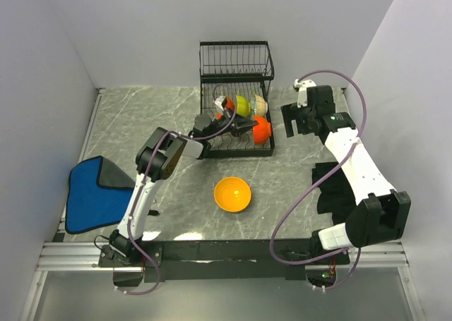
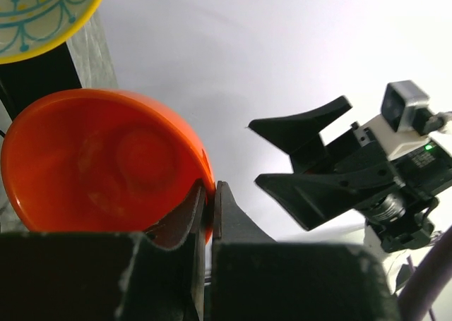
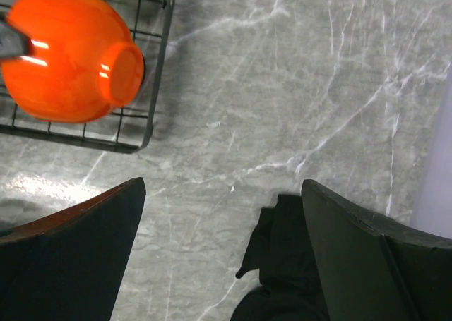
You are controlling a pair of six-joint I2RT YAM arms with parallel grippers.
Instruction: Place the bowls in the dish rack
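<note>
The black wire dish rack (image 1: pixel 236 74) stands at the back centre. My left gripper (image 1: pixel 245 127) reaches into its lower tier and is shut on the rim of a red-orange bowl (image 1: pixel 263 129). The left wrist view shows that bowl (image 2: pixel 99 159) pinched between the fingers (image 2: pixel 210 204). A lime green bowl (image 1: pixel 242 104), a cream patterned bowl (image 1: pixel 260 104) and another red-orange bowl (image 1: pixel 224 111) stand in the rack. An orange bowl (image 1: pixel 232 194) sits on the table. My right gripper (image 1: pixel 291 121) is open and empty, right of the rack. The blue bowl is out of view.
A blue folded cloth (image 1: pixel 95 194) lies at the left edge. The right wrist view shows the held bowl (image 3: pixel 67 53) over the rack's corner wire (image 3: pixel 152 88), with marble table beside it. Walls close in on both sides.
</note>
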